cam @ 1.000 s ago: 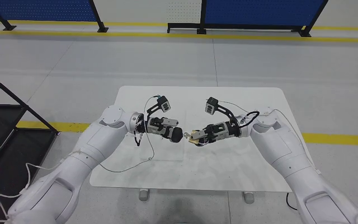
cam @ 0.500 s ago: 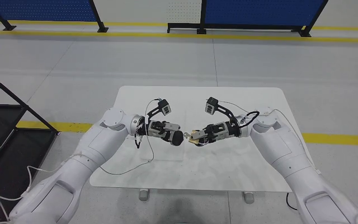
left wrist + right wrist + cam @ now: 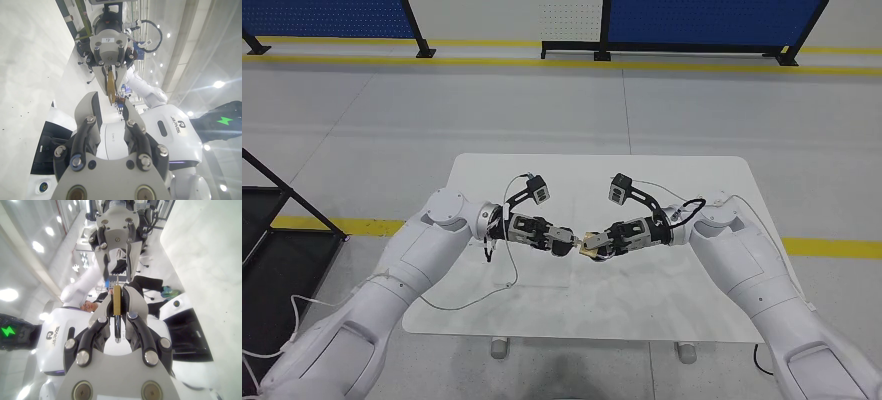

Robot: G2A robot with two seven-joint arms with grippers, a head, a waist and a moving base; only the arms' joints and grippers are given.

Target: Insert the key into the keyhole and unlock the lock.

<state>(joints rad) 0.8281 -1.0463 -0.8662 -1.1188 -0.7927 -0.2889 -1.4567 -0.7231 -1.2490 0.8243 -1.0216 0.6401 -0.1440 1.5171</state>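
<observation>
Above the white table (image 3: 692, 200), top view: both arms meet, left pincer (image 3: 562, 240) facing right pincer (image 3: 590, 242), brass lock (image 3: 583, 246) held up between them. Left wrist view: left pincer closing, fingers (image 3: 95, 106) spread either side of the lock's near end. Right wrist view: right pincer clenched on the lock body, shackle (image 3: 118, 332) toward its palm. A thin key (image 3: 117, 278) stands out of the lock's far end, touching neither spread finger.

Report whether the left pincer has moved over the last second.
Yes. The left pincer has closed in on the lock, which kept its place above the table; the gap between them is narrower.
</observation>
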